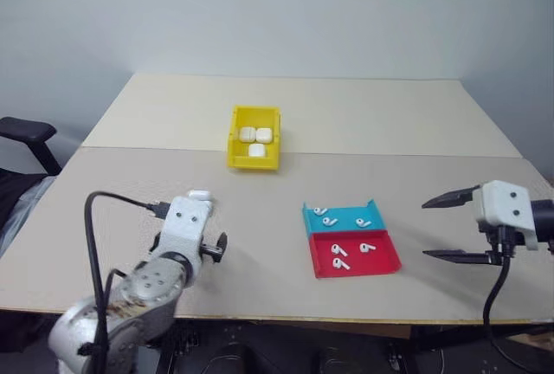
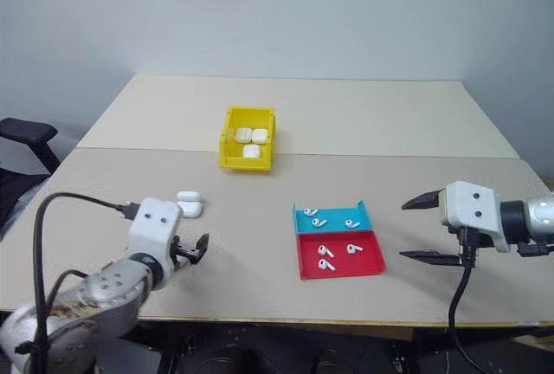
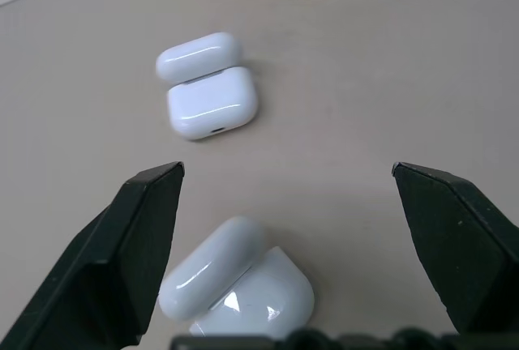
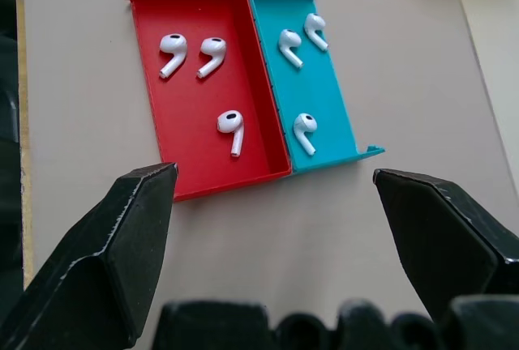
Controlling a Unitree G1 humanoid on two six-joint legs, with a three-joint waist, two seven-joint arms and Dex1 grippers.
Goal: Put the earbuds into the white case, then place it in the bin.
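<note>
A yellow bin (image 1: 254,164) is located at upper centre of the left eye view, on a beige table (image 1: 346,114). Three closed white cases (image 1: 256,138) are seen inside it, two side by side and a third in front of them. A shallow tray (image 1: 350,241) is placed right of centre, with a teal half (image 1: 342,219) farther from the camera and a red half (image 1: 381,255) nearer. Six earbuds (image 4: 230,125) are distributed in it, three in each half, all lying apart from one another. The left gripper (image 3: 292,245) is positioned at lower left of the left eye view, its fingers (image 3: 130,245) spread wide with nothing held. Two open white cases are shown in the left wrist view, lids hinged back: one (image 3: 239,285) lies between the spread fingers, the other (image 3: 209,95) well beyond the fingertips. The right gripper (image 1: 452,228) is positioned at the right edge, above the table beside the tray, fully spread and empty. In the right wrist view the tray is seen beyond its fingertips.
</note>
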